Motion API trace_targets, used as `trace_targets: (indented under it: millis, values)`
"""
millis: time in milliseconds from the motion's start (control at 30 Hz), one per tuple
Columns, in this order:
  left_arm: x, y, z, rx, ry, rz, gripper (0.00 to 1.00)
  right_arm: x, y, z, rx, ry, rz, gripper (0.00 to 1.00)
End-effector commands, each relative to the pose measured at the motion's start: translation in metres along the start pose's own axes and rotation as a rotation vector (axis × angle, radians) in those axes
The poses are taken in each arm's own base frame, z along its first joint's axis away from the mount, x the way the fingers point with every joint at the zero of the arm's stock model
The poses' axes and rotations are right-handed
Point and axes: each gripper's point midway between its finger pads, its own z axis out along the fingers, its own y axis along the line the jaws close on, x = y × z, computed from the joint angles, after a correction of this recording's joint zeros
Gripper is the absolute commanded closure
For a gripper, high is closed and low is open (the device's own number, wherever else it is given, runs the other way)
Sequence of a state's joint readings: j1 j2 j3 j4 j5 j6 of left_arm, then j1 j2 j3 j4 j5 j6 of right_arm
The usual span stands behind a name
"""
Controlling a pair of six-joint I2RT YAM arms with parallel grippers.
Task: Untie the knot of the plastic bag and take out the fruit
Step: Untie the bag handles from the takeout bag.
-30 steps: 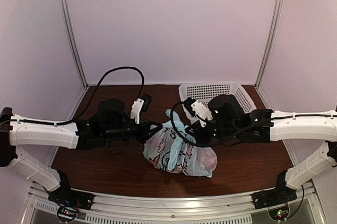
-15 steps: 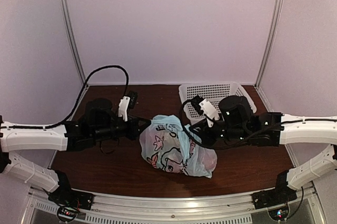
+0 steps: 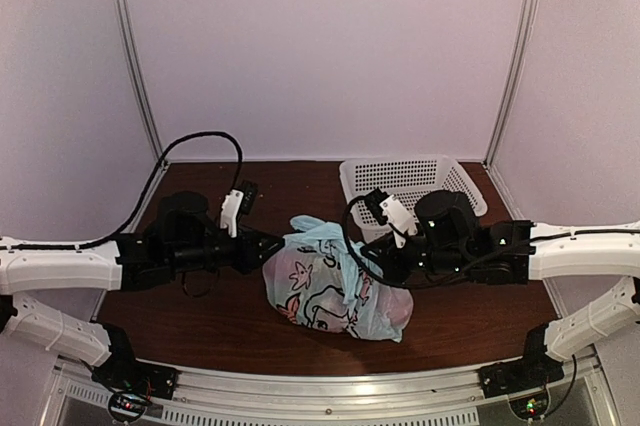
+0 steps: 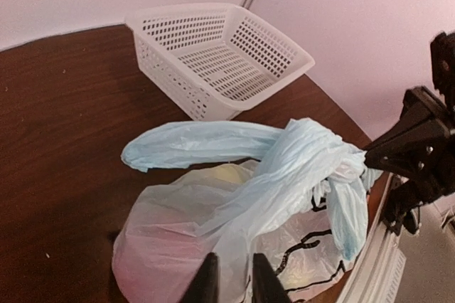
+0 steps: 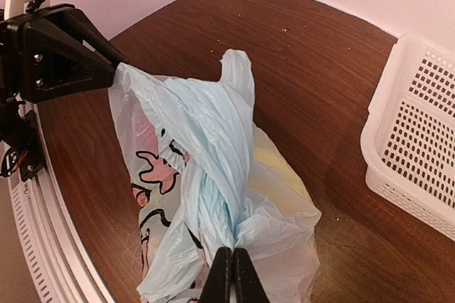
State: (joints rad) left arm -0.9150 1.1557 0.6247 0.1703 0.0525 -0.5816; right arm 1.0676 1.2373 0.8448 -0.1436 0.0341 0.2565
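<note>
The pale blue plastic bag (image 3: 330, 291) with black cartoon drawings lies on the table between my arms. Its twisted handle strip, the knot (image 5: 217, 150), runs across its top; a loose handle loop (image 4: 192, 143) trails toward the basket. Fruit shows only as yellow (image 4: 231, 173) and pink-red (image 4: 160, 235) shapes through the plastic. My left gripper (image 3: 268, 246) is slightly open at the bag's left side, with plastic visible between its fingers in the left wrist view (image 4: 232, 285). My right gripper (image 3: 378, 264) is shut on the knot's near end, as the right wrist view (image 5: 233, 274) shows.
A white perforated basket (image 3: 410, 178) stands at the back right, just behind the right arm; it also shows in the left wrist view (image 4: 220, 54) and the right wrist view (image 5: 419, 132). Brown table (image 3: 200, 311) surrounds the bag. White walls enclose three sides.
The left gripper has drawn away to the left; the right has barely moved. The bag has been pulled wider and flatter, and a handle loop has come loose behind it.
</note>
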Motion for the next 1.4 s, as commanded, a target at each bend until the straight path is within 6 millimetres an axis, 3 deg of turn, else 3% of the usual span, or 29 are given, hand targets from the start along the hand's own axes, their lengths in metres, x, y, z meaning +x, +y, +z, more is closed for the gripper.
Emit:
trace_targets:
  millis: [0,100,233,433,600,1000,1367]
  values:
    - [-0.035,-0.022,-0.006,0.063,-0.043,0.089,0.6,-0.003,0.003,-0.003,-0.015,-0.017,0.006,1.0]
    - [-0.052,-0.037,-0.005,0.098,-0.047,0.143,0.39,-0.002,0.004,-0.002,-0.023,-0.016,0.009,1.0]
    - [-0.063,-0.052,0.006,0.145,-0.028,0.197,0.26,-0.002,0.006,-0.001,-0.032,-0.018,0.013,1.0]
    - [-0.056,-0.064,0.038,0.167,0.044,0.226,0.22,-0.005,0.007,-0.002,-0.038,-0.026,0.014,1.0]
    - [-0.05,-0.062,0.058,0.144,0.072,0.215,0.19,-0.005,0.008,-0.001,-0.042,-0.027,0.014,1.0]
    - [-0.03,-0.054,0.072,0.128,0.129,0.181,0.26,-0.005,0.009,0.003,-0.043,-0.029,0.012,1.0]
    - [-0.025,-0.053,0.076,0.135,0.142,0.169,0.44,-0.004,0.009,0.004,-0.042,-0.025,0.01,1.0]
